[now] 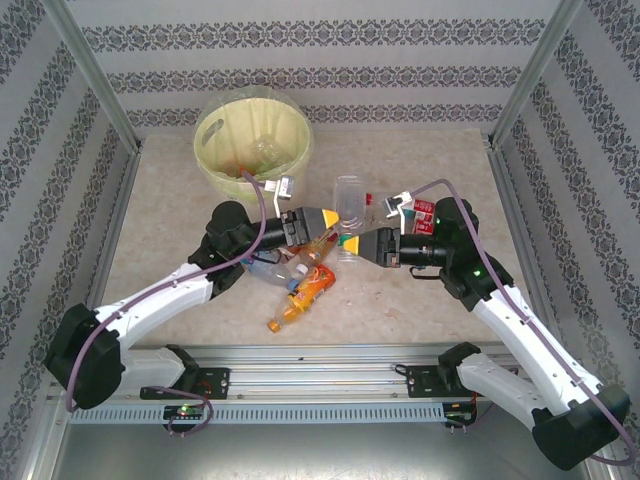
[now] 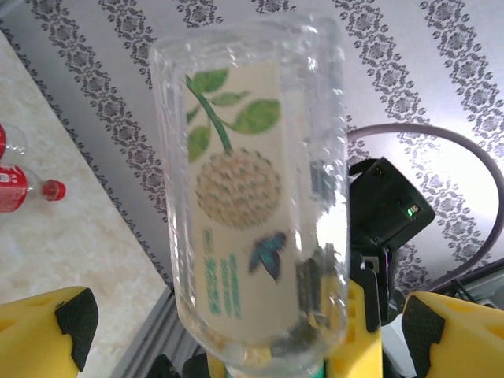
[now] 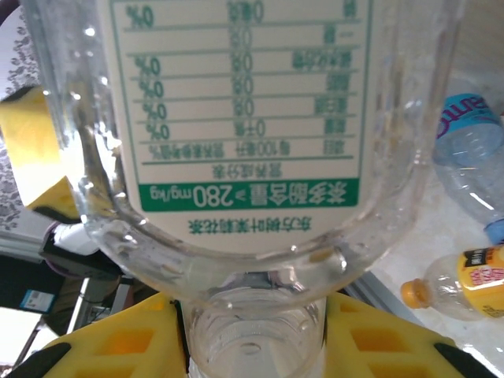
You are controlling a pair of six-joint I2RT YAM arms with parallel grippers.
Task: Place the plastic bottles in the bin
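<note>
A clear plastic bottle (image 1: pixel 349 198) with a cream label of green leaves and a butterfly (image 2: pixel 236 189) is held off the table. My right gripper (image 1: pixel 351 243) is shut on its neck (image 3: pixel 256 327), its yellow fingers (image 3: pixel 118 346) on either side. My left gripper (image 1: pixel 334 217) is open; its black-tipped fingers (image 2: pixel 71 319) stand wide on both sides of the bottle's lower end without touching it. The bin (image 1: pixel 252 150), cream-white with a pale yellow bag, stands at the far left of the table, with some bottles lying inside it.
More bottles lie on the table under the grippers: an orange one (image 1: pixel 305 292), a clear one with a blue label (image 1: pixel 275 268), and red-labelled ones (image 1: pixel 421 210) by the right wrist. A metal rail runs along the near edge (image 1: pixel 320 365). Patterned walls close in the sides.
</note>
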